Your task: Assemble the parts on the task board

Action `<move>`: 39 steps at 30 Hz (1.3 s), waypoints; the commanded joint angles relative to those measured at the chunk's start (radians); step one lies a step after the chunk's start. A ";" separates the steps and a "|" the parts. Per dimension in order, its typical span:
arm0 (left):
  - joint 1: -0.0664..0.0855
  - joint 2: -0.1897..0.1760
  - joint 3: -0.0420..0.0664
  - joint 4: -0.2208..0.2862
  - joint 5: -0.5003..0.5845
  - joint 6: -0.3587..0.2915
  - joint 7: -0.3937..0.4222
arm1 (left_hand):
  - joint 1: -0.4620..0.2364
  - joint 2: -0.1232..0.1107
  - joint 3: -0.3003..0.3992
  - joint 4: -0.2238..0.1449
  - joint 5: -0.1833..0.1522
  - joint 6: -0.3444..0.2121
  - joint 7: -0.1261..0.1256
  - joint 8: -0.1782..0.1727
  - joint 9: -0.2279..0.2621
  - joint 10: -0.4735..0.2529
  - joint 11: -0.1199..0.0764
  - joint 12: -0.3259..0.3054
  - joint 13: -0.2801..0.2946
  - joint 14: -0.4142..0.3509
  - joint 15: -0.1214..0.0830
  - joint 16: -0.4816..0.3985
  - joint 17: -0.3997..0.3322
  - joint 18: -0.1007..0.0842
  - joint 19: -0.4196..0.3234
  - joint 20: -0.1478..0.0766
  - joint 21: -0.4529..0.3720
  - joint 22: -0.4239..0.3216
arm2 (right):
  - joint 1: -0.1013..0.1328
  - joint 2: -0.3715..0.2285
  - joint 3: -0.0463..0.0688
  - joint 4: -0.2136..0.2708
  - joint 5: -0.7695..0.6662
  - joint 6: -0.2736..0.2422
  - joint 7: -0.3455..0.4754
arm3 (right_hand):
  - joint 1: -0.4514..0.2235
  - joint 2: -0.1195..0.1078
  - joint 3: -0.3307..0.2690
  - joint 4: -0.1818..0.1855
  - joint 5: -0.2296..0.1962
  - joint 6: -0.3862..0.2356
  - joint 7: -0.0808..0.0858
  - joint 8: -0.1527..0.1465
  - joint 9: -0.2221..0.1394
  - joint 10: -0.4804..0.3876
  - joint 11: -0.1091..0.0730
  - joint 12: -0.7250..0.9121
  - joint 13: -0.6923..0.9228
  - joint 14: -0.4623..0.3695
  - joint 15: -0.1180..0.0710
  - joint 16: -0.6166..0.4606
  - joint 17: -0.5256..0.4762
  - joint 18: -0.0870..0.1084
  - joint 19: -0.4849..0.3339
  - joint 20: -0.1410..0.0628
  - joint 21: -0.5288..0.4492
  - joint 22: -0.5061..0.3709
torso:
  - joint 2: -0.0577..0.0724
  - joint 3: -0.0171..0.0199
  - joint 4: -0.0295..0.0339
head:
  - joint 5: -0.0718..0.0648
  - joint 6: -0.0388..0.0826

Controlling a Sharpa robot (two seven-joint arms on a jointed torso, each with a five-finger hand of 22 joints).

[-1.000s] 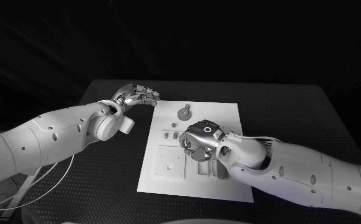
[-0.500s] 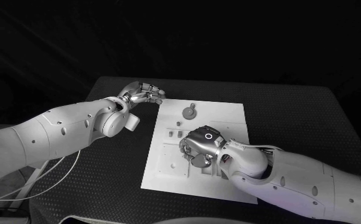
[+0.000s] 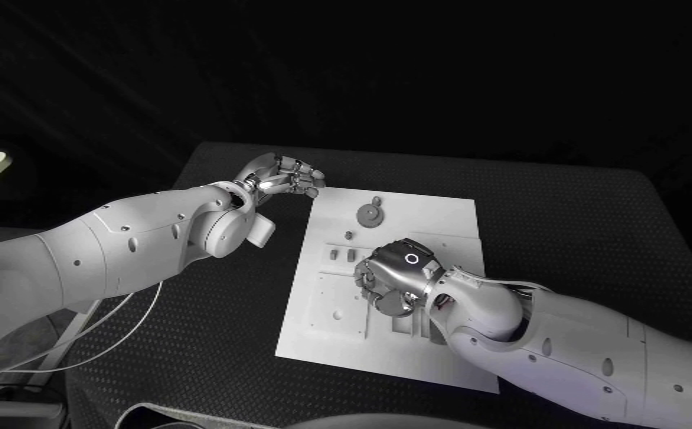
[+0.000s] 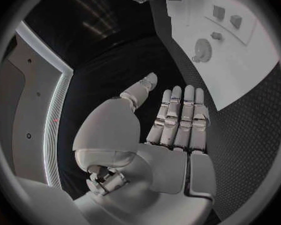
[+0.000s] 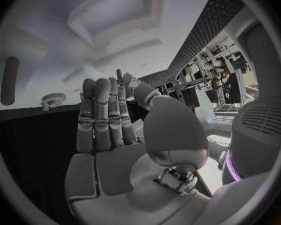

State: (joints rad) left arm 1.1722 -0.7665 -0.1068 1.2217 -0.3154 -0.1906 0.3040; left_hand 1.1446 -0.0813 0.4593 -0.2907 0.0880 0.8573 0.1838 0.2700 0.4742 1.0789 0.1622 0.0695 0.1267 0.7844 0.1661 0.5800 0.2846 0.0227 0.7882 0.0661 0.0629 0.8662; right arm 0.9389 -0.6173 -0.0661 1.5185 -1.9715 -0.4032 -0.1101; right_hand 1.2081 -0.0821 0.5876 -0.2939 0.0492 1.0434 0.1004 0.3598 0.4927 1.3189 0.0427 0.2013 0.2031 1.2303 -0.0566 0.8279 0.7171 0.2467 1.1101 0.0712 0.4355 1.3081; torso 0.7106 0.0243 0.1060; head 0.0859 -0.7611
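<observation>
**Right hand working mid-board, left idle**

Right hand (image 3: 395, 277) hovers over the board (image 3: 433, 214) middle, above its slots; whether it holds a part, cannot tell. Gear (image 3: 371, 214) lies apart, far end. Left hand (image 3: 281, 177) off board's corner, fingers partly curled, holding nothing. Next probably needs careful alignment into a slot.

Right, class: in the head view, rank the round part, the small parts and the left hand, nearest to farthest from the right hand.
1. Small parts, just left of the right hand.
2. Round part, toward the board's far edge.
3. Left hand, off the board's far left corner.
</observation>
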 commanded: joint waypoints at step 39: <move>0.001 0.005 0.001 0.003 0.006 0.014 0.004 | -0.001 0.001 -0.011 0.000 -0.009 -0.007 0.004 0.003 -0.003 -0.004 0.004 -0.001 -0.003 0.004 0.000 -0.011 0.006 0.011 0.005 0.000 0.004 -0.007 | -0.042 0.028 0.001 -0.062 0.108 -0.093 0.074 | 0.009 0.002 0.008 0.000 0.000 0.002 0.004 -0.001 0.003 0.001 0.002 -0.009 0.003 -0.004 -0.005 0.001 -0.001 0.015 0.004 -0.002 0.003 0.017 | 0.000 0.0008 0.0003 | 0.024 -0.011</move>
State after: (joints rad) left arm 1.1723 -0.7637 -0.1067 1.2224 -0.3154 -0.1889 0.3005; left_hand 1.1446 -0.0813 0.4529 -0.2899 0.0809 0.8538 0.1874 0.2700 0.4723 1.0789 0.1622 0.0694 0.1251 0.7844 0.1661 0.5723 0.2899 0.0228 0.7882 0.0661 0.0629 0.8607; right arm 0.8979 -0.5913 -0.0657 1.4586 -1.8539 -0.5008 -0.0413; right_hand 1.2068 -0.0833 0.5876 -0.2939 0.0492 1.0421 0.1017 0.3569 0.4943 1.3187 0.0427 0.1973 0.2046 1.2280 -0.0582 0.8279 0.7169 0.2467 1.1098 0.0714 0.4355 1.3076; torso 0.7100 0.0247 0.1061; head 0.1086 -0.7703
